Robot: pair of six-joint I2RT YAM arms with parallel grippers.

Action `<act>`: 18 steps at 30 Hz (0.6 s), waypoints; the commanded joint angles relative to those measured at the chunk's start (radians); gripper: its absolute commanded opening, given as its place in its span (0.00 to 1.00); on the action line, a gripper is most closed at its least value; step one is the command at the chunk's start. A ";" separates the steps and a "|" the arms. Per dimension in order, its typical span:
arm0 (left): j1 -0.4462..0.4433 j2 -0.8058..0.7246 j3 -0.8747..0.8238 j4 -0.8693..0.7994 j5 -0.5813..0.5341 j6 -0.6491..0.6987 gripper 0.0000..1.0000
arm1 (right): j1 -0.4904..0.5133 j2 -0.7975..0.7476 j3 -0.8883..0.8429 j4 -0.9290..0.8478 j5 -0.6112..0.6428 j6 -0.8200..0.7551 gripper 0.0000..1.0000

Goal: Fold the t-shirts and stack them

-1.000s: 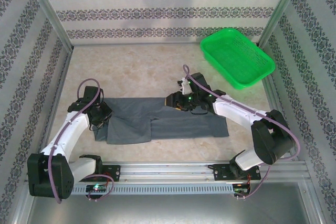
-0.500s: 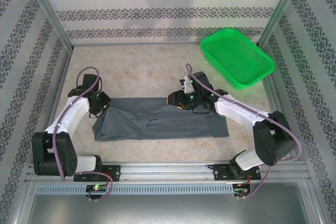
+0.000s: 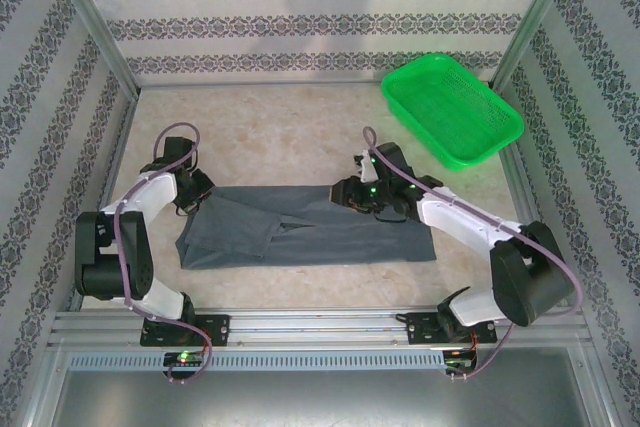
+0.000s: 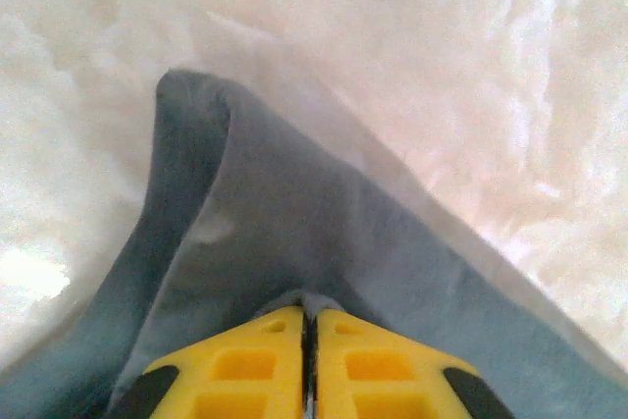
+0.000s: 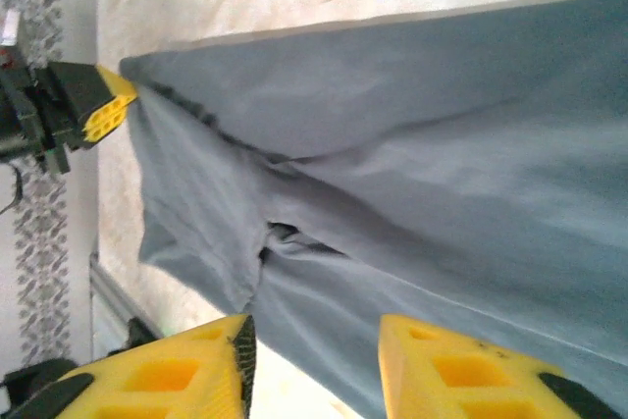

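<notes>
The dark slate-grey t-shirt (image 3: 320,232) lies folded into a long strip across the middle of the table. My left gripper (image 3: 197,197) is at the strip's far left corner. In the left wrist view its yellow fingers (image 4: 265,360) sit almost together, with a nub of the t-shirt (image 4: 294,203) pinched at the tips of the left gripper (image 4: 309,316). My right gripper (image 3: 350,197) hovers over the far edge near the middle. The right wrist view shows the right gripper (image 5: 314,331) open above the t-shirt (image 5: 412,144), with nothing between its fingers.
A green basket (image 3: 487,93) stands at the back right, apart from the shirt. Patterned walls with metal posts close in the table on three sides. A metal rail (image 3: 320,327) runs along the near edge. Bare tabletop (image 3: 260,127) lies beyond the shirt.
My left gripper has moved away from the near edge, carrying the shirt's left end with it, so the strip is narrower there. The right gripper has shifted slightly right, its jaws a little closer together.
</notes>
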 commanded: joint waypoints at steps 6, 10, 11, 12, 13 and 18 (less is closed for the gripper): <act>0.048 -0.172 -0.158 0.200 -0.031 -0.039 0.59 | -0.185 -0.167 -0.128 -0.167 0.227 -0.037 0.24; 0.000 -0.313 -0.143 -0.038 -0.164 -0.121 0.59 | -0.294 -0.158 -0.110 -0.277 0.295 -0.082 0.13; -0.016 -0.350 -0.151 -0.071 -0.170 -0.150 0.57 | -0.317 -0.140 -0.101 -0.297 0.308 -0.094 0.11; -0.031 -0.383 -0.167 -0.083 -0.161 -0.175 0.54 | -0.331 -0.121 -0.093 -0.313 0.317 -0.102 0.09; -0.051 -0.409 -0.185 -0.091 -0.137 -0.208 0.51 | -0.349 -0.093 -0.081 -0.329 0.325 -0.113 0.08; -0.198 -0.386 -0.249 -0.046 -0.048 -0.357 0.43 | -0.381 0.038 -0.028 -0.389 0.366 -0.162 0.03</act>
